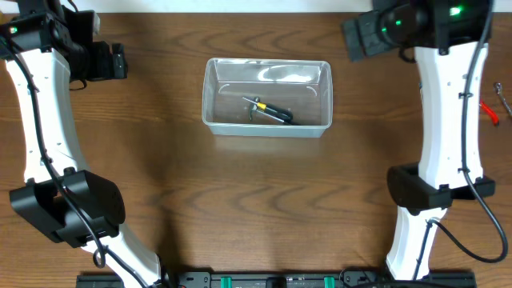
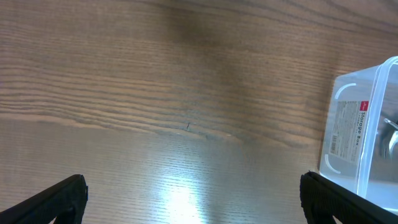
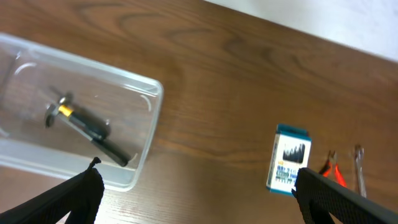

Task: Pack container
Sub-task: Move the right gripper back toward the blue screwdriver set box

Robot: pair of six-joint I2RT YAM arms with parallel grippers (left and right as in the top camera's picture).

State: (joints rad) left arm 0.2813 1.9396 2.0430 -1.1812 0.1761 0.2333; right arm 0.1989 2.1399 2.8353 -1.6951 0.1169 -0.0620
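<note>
The clear plastic container (image 1: 267, 96) stands at the middle back of the table. A black tool with a yellow band (image 1: 269, 110) lies inside it. The container also shows in the right wrist view (image 3: 134, 134) with the tool (image 3: 87, 127), and its end wall with a label shows in the left wrist view (image 2: 360, 134). My left gripper (image 2: 193, 199) is open and empty above bare table to the left of the container. My right gripper (image 3: 196, 193) is open and empty above the table to the right of the container.
A small blue-and-white box (image 3: 287, 157) lies on the table right of the container. Red-handled pliers (image 3: 333, 171) and a thin metal tool (image 3: 360, 168) lie beyond it, near the table's right edge (image 1: 490, 112).
</note>
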